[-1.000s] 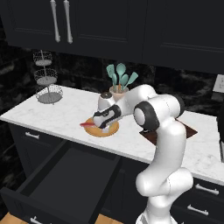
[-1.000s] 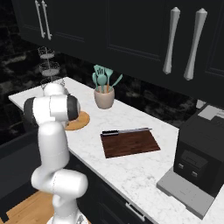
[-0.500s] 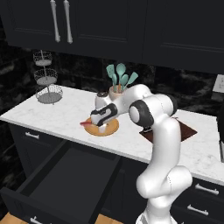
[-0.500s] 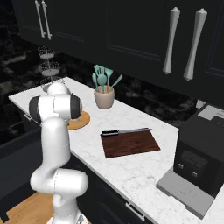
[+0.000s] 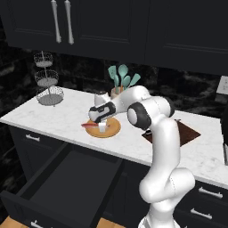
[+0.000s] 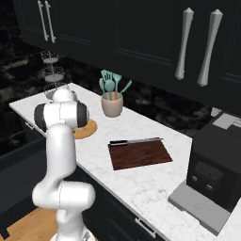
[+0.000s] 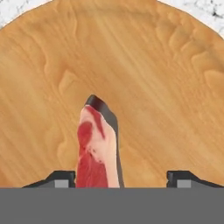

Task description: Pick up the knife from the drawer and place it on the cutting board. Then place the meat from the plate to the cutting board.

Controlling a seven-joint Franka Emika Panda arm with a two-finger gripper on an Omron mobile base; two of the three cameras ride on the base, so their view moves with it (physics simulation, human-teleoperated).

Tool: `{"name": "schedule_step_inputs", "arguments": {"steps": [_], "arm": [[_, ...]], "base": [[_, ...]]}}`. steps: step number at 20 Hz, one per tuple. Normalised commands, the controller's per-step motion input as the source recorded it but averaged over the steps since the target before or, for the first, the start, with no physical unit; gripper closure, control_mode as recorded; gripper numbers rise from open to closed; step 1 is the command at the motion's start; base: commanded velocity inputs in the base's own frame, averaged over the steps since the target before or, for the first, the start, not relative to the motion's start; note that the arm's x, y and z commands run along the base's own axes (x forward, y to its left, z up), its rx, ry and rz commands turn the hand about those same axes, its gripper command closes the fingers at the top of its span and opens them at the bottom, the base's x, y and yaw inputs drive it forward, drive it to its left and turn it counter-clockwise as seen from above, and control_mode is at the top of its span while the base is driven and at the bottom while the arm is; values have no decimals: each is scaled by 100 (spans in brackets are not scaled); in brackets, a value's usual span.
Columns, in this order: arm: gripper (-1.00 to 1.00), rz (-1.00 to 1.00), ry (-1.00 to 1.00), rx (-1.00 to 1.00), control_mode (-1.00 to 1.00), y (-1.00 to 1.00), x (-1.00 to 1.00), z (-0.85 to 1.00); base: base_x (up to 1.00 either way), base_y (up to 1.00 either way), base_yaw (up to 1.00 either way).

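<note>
My fingers (image 7: 178, 178) are down on the round tan wooden plate (image 5: 112, 129), jaws apart and straddling the red-pink raw meat strip (image 7: 95, 153); can't tell if they grip it. Black-handled knife (image 6: 134, 140) lies at the back edge of the dark reddish-brown square cutting board (image 6: 140, 155), right of the plate.

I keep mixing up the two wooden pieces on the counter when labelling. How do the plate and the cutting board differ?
The plate is round and tan-orange; the cutting board is square-cornered and dark reddish-brown. The plate carries the meat, with the gripper down over it; the cutting board carries the knife along its far edge. The plate looks somewhat smaller than the cutting board. Both are flat, wooden, and lie on the white marble counter.
</note>
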Motion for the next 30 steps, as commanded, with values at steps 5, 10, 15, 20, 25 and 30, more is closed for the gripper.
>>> {"name": "schedule_step_inputs", "arguments": {"steps": [5,10,15,20,25,30], "arm": [[100,0,-1,0,-100,-14,-35,-5],[100,0,-8,0,-100,-54,-87,37],[100,0,-15,0,-100,-92,-83,64],[100,1,-14,0,-100,-100,-82,60],[100,5,-2,-1,-100,-100,-73,13],[100,13,0,-2,-100,-100,-43,1]], "base": [[0,0,0],[0,0,0],[0,0,0],[0,0,0],[0,0,0],[0,0,0]]}}
